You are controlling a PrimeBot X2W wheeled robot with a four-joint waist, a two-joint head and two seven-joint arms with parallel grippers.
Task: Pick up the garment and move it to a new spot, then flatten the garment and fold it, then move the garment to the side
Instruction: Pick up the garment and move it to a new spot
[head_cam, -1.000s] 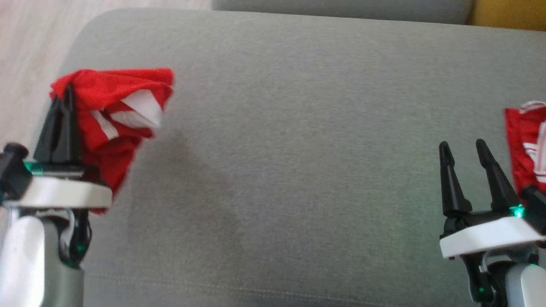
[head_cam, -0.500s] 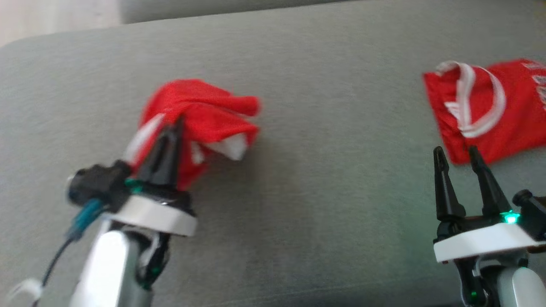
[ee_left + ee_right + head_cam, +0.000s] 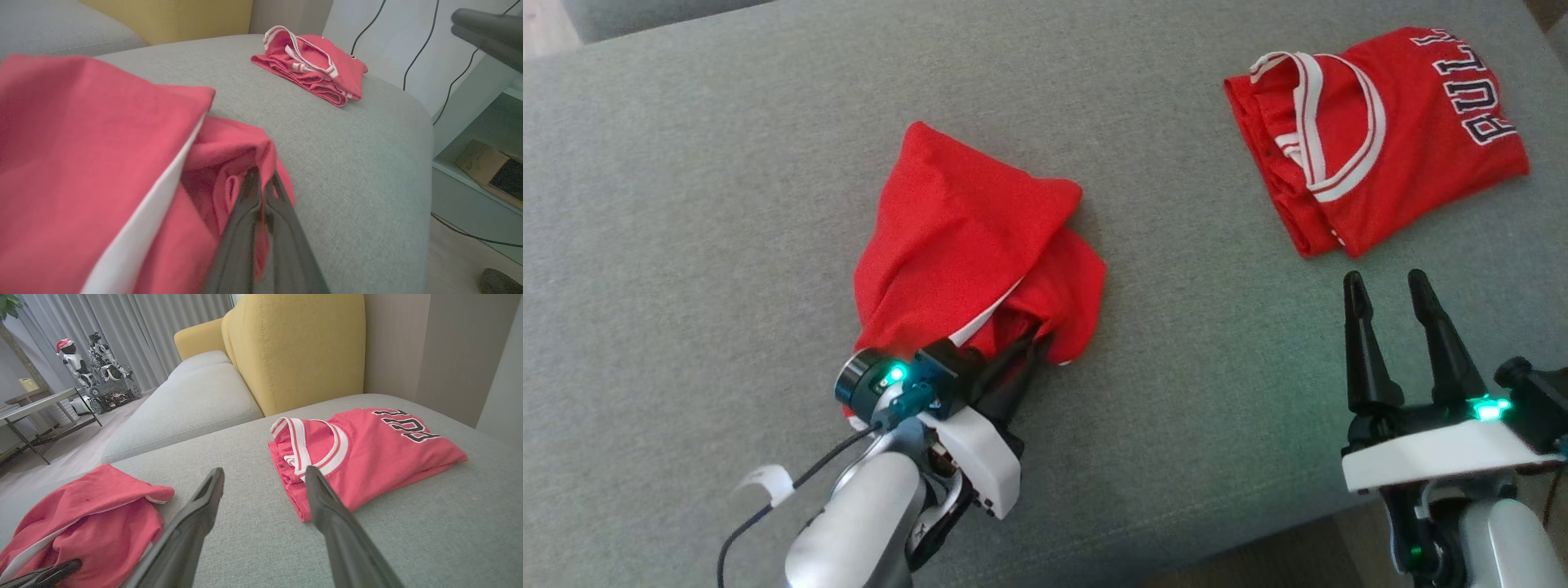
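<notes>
Our left gripper is clamped tight on the near edge of the crumpled red garment, which sits bunched in a heap on the grey cushion, left of its middle in the head view. Our right gripper hovers with fingers spread and nothing between them, just short of a folded red jersey lying well apart from the heap.

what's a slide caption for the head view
Crumpled red garment pinched in the left claw; right claw open near a folded jersey on grey cushion.
</notes>
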